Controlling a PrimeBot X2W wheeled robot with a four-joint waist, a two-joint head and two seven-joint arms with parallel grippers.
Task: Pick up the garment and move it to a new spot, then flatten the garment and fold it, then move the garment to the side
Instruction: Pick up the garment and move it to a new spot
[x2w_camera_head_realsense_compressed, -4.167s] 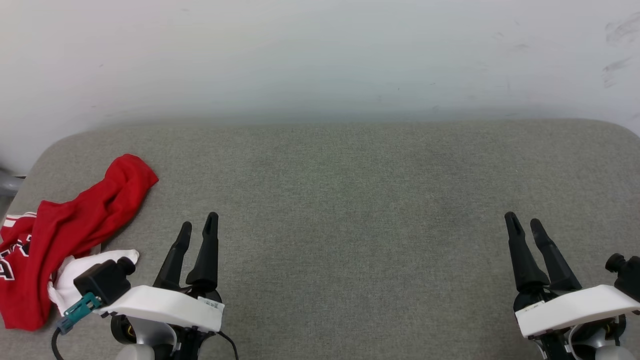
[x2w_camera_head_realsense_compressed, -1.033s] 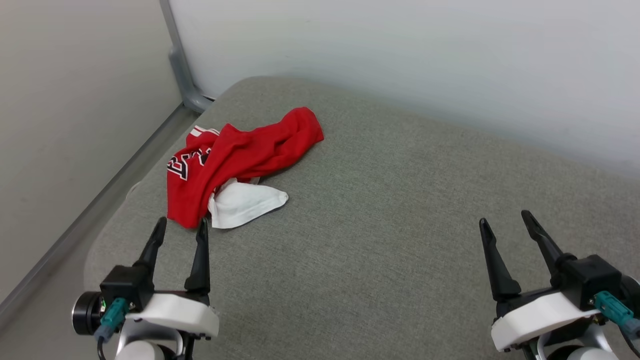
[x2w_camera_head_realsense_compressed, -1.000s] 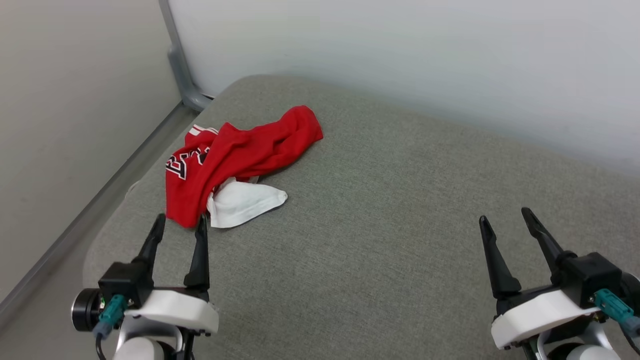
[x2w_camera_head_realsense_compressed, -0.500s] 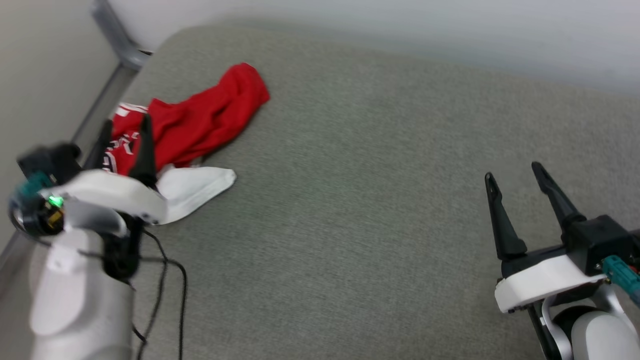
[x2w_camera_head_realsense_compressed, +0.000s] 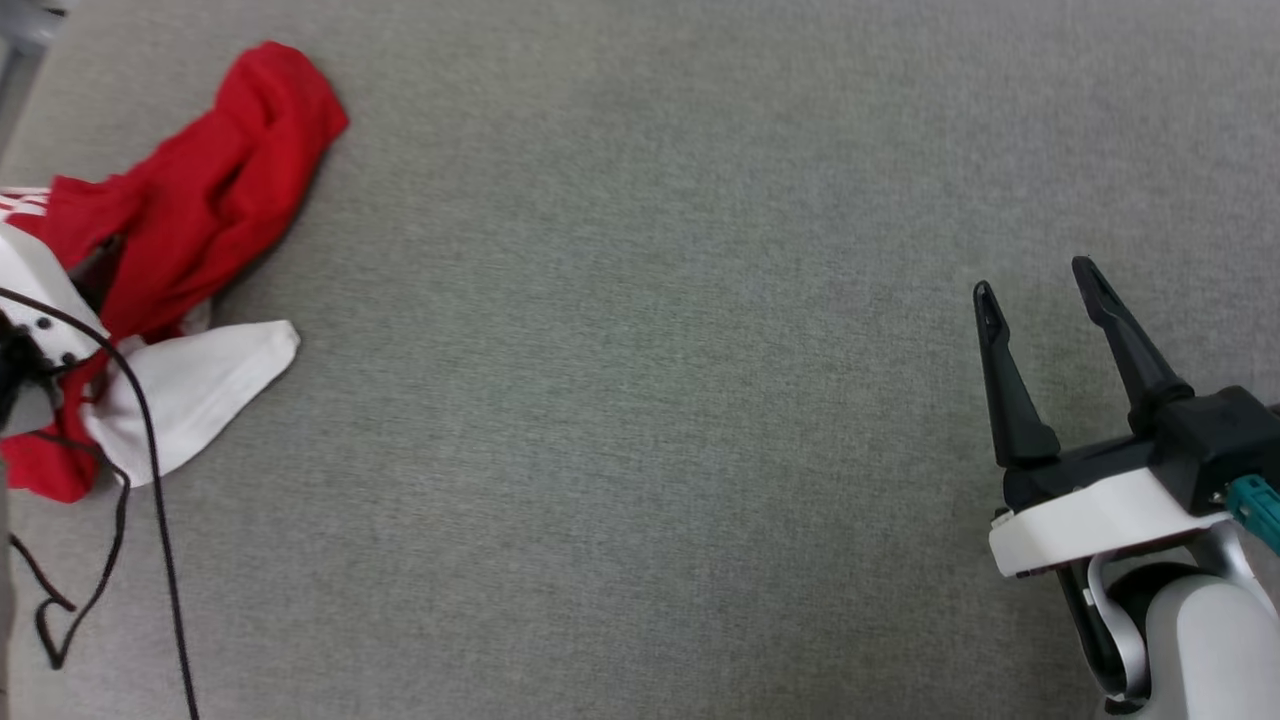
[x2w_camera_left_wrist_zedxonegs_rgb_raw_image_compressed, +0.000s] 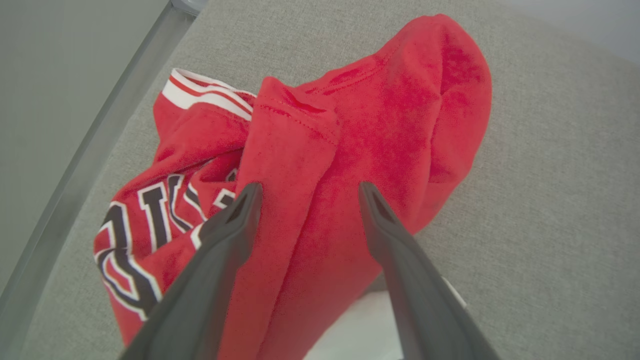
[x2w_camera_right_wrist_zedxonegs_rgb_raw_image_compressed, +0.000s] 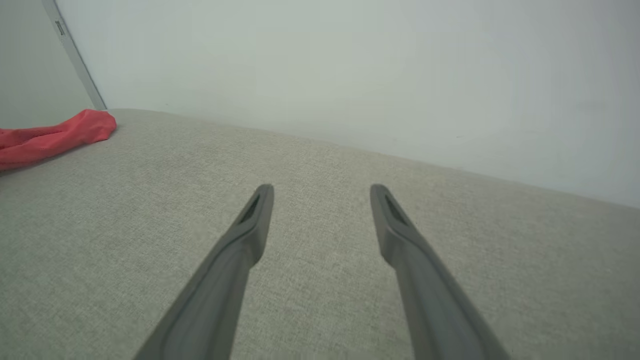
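At the far left of the soft grey fabric cushion (x2w_camera_head_realsense_compressed: 640, 400) lies the crumpled red jersey T-shirt (x2w_camera_head_realsense_compressed: 200, 210), close to the grey metal rail (x2w_camera_left_wrist_zedxonegs_rgb_raw_image_compressed: 92, 150) at the cushion's edge. Its white sleeve (x2w_camera_head_realsense_compressed: 200, 380) sticks out on the near side. We can also see black letters with white edges (x2w_camera_left_wrist_zedxonegs_rgb_raw_image_compressed: 145, 220) and a red-and-white striped trim (x2w_camera_left_wrist_zedxonegs_rgb_raw_image_compressed: 205, 95). Our left gripper (x2w_camera_left_wrist_zedxonegs_rgb_raw_image_compressed: 308, 187) is right over the shirt. Its two dark fingers are spread apart, with a thick red fold between them. They hold nothing, and we cannot tell if the tips touch the cloth. A thin black cable (x2w_camera_head_realsense_compressed: 150, 470) hangs from that arm across the sleeve. Far to the right, our right gripper (x2w_camera_head_realsense_compressed: 1035, 278) is over bare cushion, well apart from the shirt. Its fingers are spread too, with nothing in them. Past it stands a plain pale wall (x2w_camera_right_wrist_zedxonegs_rgb_raw_image_compressed: 350, 75).
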